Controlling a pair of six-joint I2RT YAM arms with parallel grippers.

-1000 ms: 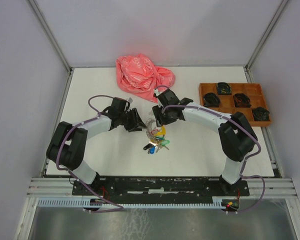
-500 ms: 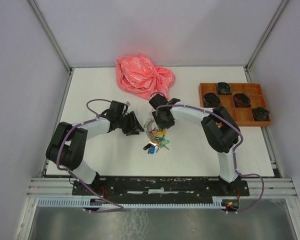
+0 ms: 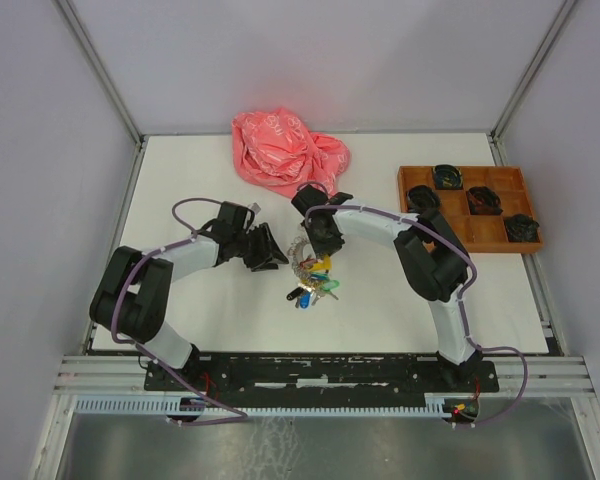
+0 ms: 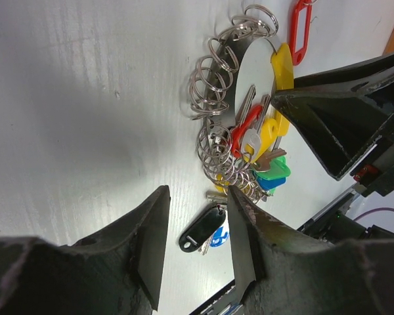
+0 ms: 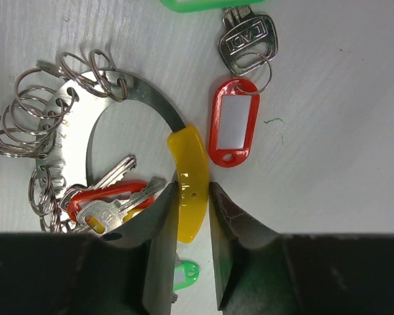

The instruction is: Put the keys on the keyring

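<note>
The keyring (image 5: 134,88) is a large flat metal ring with a yellow plastic grip (image 5: 190,190). It carries several small split rings (image 5: 26,121) and a bunch of tagged keys. My right gripper (image 5: 192,200) is shut on the yellow grip. A loose silver key (image 5: 246,42) with a red tag (image 5: 235,125) lies just beyond the grip. The green tag (image 5: 197,4) of the other key shows at the top edge. My left gripper (image 4: 197,220) is open and empty, low over the table left of the bunch (image 3: 310,272).
A black tag and a blue tag (image 4: 203,230) lie on the table beyond my left fingers. A pink cloth bag (image 3: 285,150) lies at the back. An orange compartment tray (image 3: 458,205) holding dark items stands at the right.
The right arm's elbow has swung left and its gripper has come down and closed on the ring. The left gripper has drawn back a little to the left.
</note>
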